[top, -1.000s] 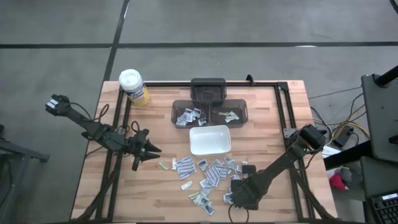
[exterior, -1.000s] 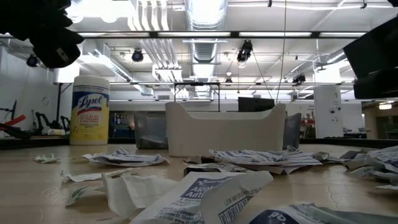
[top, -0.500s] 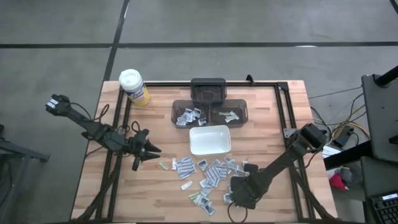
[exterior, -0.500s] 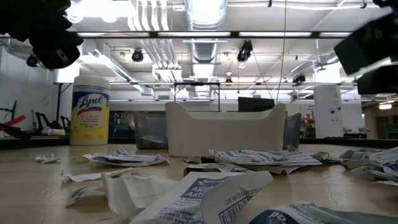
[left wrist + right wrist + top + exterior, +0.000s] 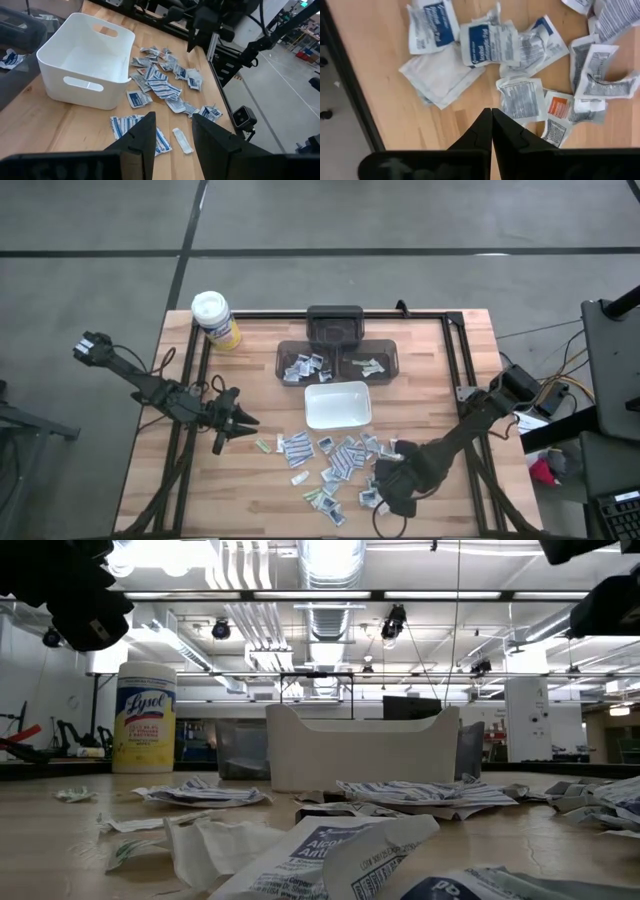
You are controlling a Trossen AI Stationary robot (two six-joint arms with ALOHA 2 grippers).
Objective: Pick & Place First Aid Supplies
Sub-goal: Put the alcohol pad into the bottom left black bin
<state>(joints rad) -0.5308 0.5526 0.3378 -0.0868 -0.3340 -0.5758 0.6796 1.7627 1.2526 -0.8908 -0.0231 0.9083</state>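
Several small flat packets (image 5: 335,465) lie scattered on the wooden table, near the front edge; they also show in the right wrist view (image 5: 487,42) and the left wrist view (image 5: 162,87). My right gripper (image 5: 491,111) hangs above their right part, pointing down, shut, with nothing showing between its fingers; it also appears in the high view (image 5: 388,480) and the left wrist view (image 5: 190,47). My left gripper (image 5: 235,421) waits over the table's left side, open and empty (image 5: 172,131), facing the pile.
A white tray (image 5: 337,406) stands behind the pile, bare inside (image 5: 85,65). Behind it are dark bins (image 5: 338,362) holding a few packets. A yellow canister with a white lid (image 5: 215,320) stands at the far left corner. Bare wood lies on the table's left.
My right gripper has risen straight up from the packets on the right of the pile, rolling a little, and stays shut. In the low view its arm climbs toward the top edge. The packets lie as before.
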